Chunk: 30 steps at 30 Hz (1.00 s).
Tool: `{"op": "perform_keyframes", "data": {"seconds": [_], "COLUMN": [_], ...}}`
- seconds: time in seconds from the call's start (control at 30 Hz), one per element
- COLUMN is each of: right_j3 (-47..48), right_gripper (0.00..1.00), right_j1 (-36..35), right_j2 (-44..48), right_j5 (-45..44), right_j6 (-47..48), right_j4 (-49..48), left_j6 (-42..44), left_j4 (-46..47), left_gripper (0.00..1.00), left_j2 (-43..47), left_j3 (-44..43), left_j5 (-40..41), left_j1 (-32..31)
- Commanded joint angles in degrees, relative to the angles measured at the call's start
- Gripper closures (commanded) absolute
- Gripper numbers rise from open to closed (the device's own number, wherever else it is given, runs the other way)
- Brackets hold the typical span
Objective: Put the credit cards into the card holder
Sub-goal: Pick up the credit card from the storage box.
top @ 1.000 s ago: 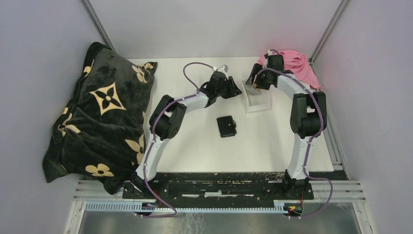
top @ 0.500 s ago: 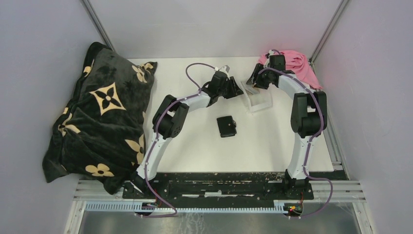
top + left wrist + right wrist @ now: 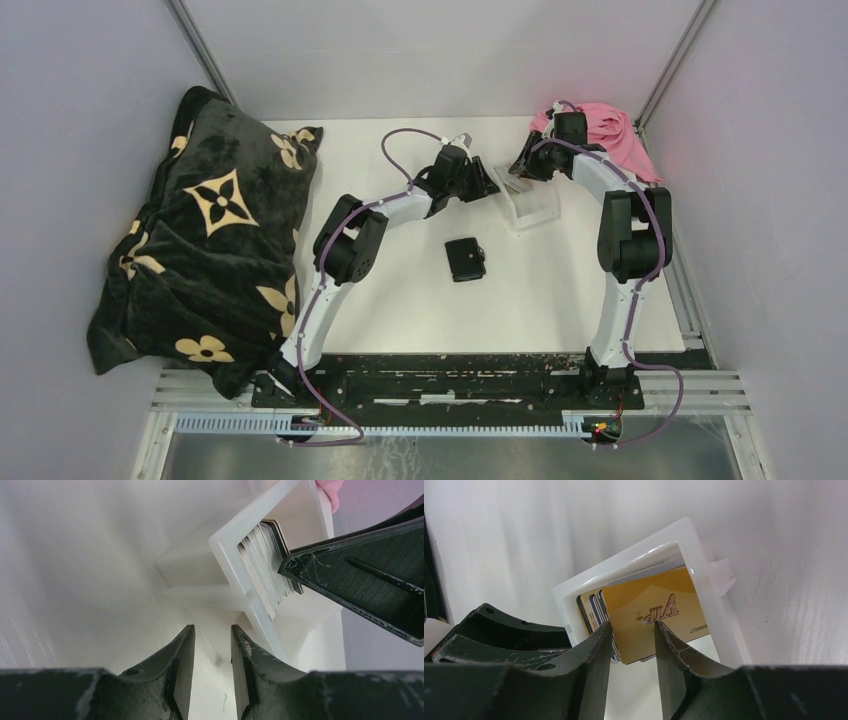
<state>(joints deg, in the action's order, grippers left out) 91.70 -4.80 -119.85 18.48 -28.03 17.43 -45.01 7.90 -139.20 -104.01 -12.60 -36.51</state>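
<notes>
The credit cards stand as a stack in a clear plastic tray (image 3: 533, 208) at the back of the table. In the right wrist view a gold VIP card (image 3: 654, 612) fronts the stack, with darker cards (image 3: 591, 609) behind it. My right gripper (image 3: 633, 625) is open, its tips just in front of the gold card's lower edge; it shows from above too (image 3: 522, 167). My left gripper (image 3: 212, 629) is narrowly open beside the tray's corner (image 3: 225, 555), the card edges (image 3: 265, 560) just beyond; it shows from above too (image 3: 480, 183). The black card holder (image 3: 465, 259) lies shut on the table, nearer than both grippers.
A large black pillow with tan flowers (image 3: 210, 230) fills the left side. A pink cloth (image 3: 605, 128) lies at the back right corner behind the right arm. My right gripper's finger (image 3: 360, 575) shows close by in the left wrist view.
The left gripper has shifted slightly right, closer to the tray. The right gripper has barely moved. The card holder stays in place and the tray has turned slightly.
</notes>
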Motion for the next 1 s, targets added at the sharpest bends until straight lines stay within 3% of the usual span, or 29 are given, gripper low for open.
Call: {"op": "perform_keyframes", "data": {"seconds": [0.0, 0.47, 0.77, 0.97], "right_j3": [1.4, 4.7, 5.9, 5.2], "right_gripper": [0.59, 0.58, 0.66, 0.72], "right_j1": [-1.6, -1.8, -2.1, -3.3], "right_j2": [2.5, 1.4, 1.4, 3.2], "right_j5": [4.2, 5.2, 5.4, -0.8], "right_j6": [-0.2, 0.3, 1.3, 4.5], "right_j4": [1.0, 2.9, 4.6, 6.4], "left_j6": [-1.4, -0.8, -0.7, -0.3], "left_j4": [2.4, 0.4, 0.1, 0.1], "left_gripper": [0.61, 0.62, 0.63, 0.63], "left_j2": [0.1, -1.0, -1.3, -1.1], "left_j3": [-3.1, -6.5, -7.1, -6.9], "left_j5": [-1.1, -0.9, -0.7, -0.7], "left_j1": [-1.0, -1.0, -1.0, -1.0]}}
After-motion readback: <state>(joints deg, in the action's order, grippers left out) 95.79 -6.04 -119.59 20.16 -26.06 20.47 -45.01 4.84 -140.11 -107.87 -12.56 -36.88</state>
